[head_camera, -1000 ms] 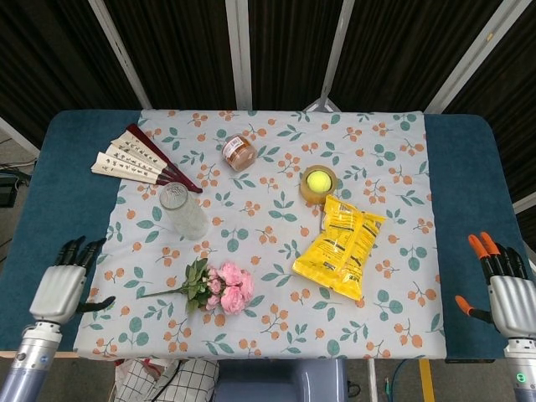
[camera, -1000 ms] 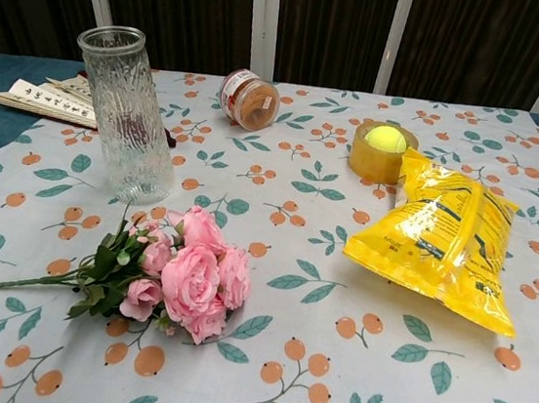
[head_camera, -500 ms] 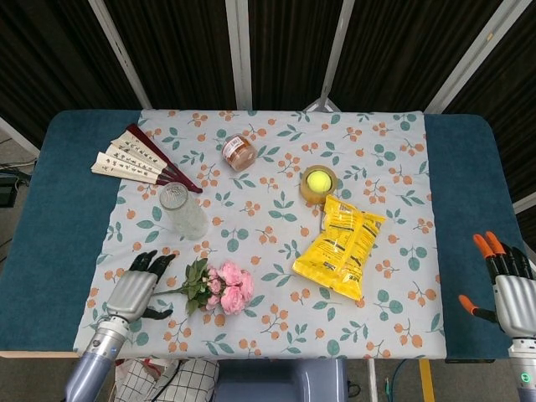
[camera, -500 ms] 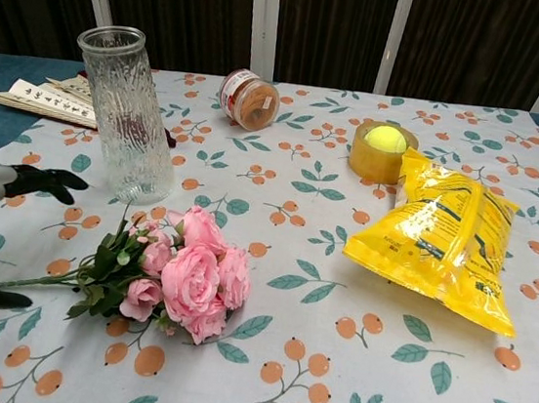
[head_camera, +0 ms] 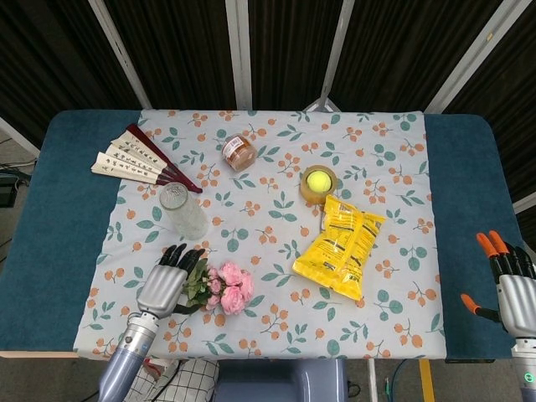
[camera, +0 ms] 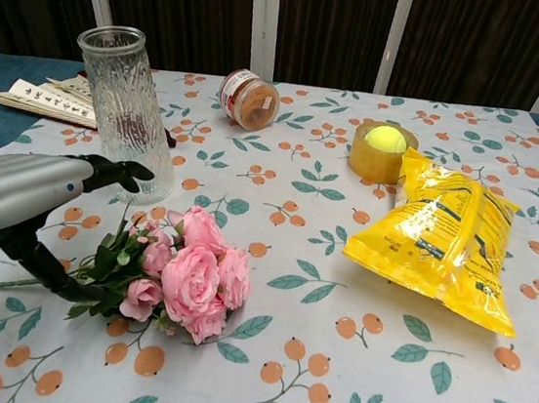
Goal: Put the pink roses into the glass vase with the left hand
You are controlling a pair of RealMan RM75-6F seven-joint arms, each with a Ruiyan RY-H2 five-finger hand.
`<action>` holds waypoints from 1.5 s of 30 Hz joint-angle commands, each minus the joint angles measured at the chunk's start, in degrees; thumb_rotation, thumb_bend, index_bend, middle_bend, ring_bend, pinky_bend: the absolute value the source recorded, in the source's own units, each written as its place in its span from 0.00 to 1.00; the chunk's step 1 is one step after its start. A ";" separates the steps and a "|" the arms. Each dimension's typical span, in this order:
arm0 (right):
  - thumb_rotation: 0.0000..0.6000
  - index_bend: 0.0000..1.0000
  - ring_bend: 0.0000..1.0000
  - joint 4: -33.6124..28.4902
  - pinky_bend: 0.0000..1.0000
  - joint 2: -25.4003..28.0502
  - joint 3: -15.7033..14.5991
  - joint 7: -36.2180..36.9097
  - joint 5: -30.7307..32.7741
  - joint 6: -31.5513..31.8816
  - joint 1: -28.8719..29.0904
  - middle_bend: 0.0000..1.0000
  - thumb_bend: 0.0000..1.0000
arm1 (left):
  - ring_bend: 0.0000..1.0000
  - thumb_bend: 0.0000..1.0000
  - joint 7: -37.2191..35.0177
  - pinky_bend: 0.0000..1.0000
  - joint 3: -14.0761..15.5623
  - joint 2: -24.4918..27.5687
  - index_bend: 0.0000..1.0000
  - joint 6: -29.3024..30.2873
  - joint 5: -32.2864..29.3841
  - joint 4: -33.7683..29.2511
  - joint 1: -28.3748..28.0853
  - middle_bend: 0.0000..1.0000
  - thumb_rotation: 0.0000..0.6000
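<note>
Left hand [head_camera: 166, 286], fingers spread, straddles the stems of the flat-lying pink roses [head_camera: 226, 286], blooms pointing right.

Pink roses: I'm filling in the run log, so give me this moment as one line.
left hand: open over stems | pink roses: lying on table | glass vase: upright, empty | right hand: open, idle

Head cam overhead, chest cam low, close, shared table [head_camera: 50, 218].
</note>
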 commanded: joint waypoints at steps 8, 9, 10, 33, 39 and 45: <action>1.00 0.10 0.02 0.18 0.00 0.07 -0.01 0.81 0.00 -0.39 0.16 0.02 0.22 | 0.00 0.05 10.43 0.00 0.11 -4.84 0.06 2.30 -6.21 -0.16 -2.50 0.12 1.00; 1.00 0.10 0.02 0.20 0.00 0.07 -0.03 0.84 0.00 -0.44 0.18 0.02 0.22 | 0.00 0.05 11.24 0.00 0.14 -5.09 0.06 2.60 -6.69 -0.32 -2.66 0.12 1.00; 1.00 0.10 0.02 0.24 0.00 0.07 -0.05 0.87 -0.01 -0.51 0.20 0.02 0.22 | 0.00 0.05 12.20 0.00 0.25 -5.33 0.06 2.94 -7.19 -0.43 -2.83 0.12 1.00; 1.00 0.10 0.02 0.75 0.00 0.40 -0.25 3.77 -0.13 -1.39 0.45 0.02 0.22 | 0.00 0.38 21.60 0.00 -0.30 -14.09 0.22 8.04 -9.75 7.14 -6.91 0.33 1.00; 1.00 0.10 0.02 0.86 0.00 0.41 -0.26 4.24 -0.21 -1.49 0.53 0.02 0.22 | 0.02 0.47 23.16 0.03 -0.02 -15.06 0.36 9.61 -8.57 7.94 -7.43 0.45 1.00; 1.00 0.10 0.02 1.03 0.00 0.51 -0.26 4.99 -0.15 -1.63 0.55 0.02 0.22 | 0.05 0.51 24.39 0.05 -0.39 -15.71 0.42 11.21 -8.11 8.98 -7.56 0.50 1.00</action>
